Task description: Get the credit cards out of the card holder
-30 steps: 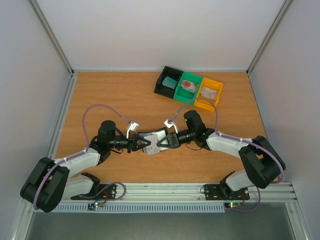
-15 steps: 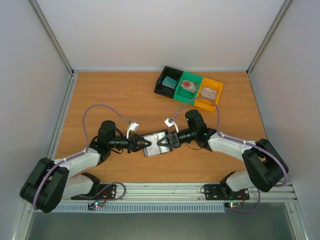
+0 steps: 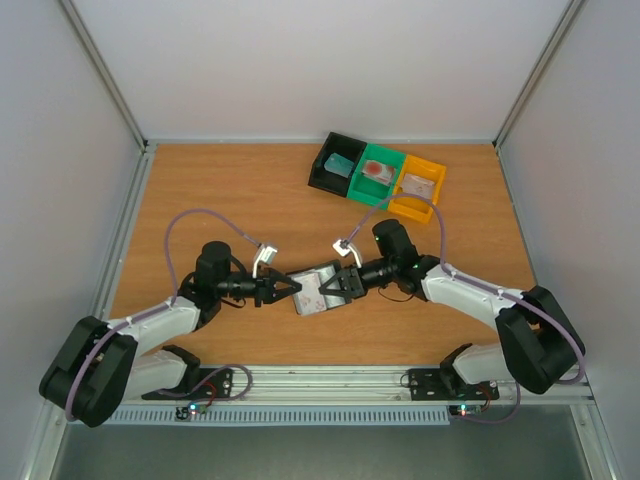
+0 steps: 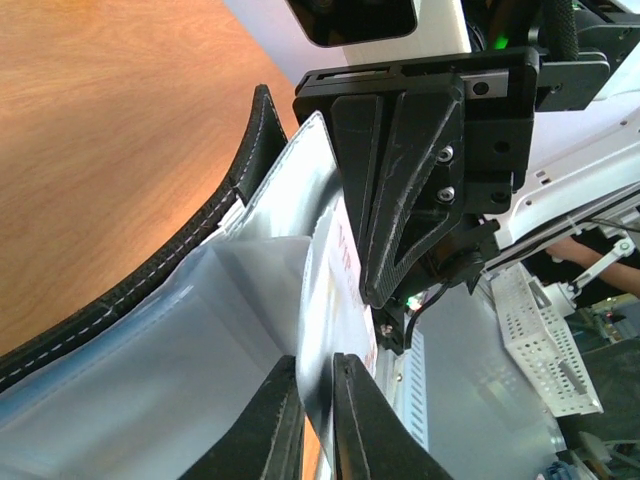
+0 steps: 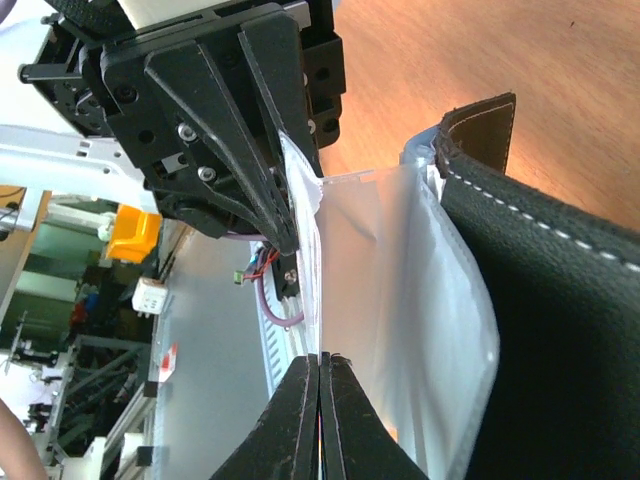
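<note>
The card holder [image 3: 318, 290], black outside [image 5: 545, 290] with pale blue-grey pockets [image 4: 170, 330], is held up between both grippers at mid-table. My right gripper [image 3: 337, 287] [image 5: 320, 358] is shut on the edge of a thin pale inner leaf with red print. My left gripper [image 3: 291, 288] [image 4: 315, 362] straddles the same leaf from the other side, its jaws a narrow gap apart. The credit cards lie in the far trays: a teal one [image 3: 342, 166], a red one [image 3: 375, 171] and a whitish one [image 3: 418, 184].
Black [image 3: 322, 172], green [image 3: 362, 185] and orange [image 3: 402, 206] trays stand side by side at the back right. The wooden table [image 3: 220, 200] is fenced by a metal frame and white walls. An aluminium rail [image 3: 330, 382] runs along the near edge.
The left jaws have parted slightly from shut and the right jaws have shut fully. The card holder and the right gripper have shifted a little to the right, away from the left gripper.
</note>
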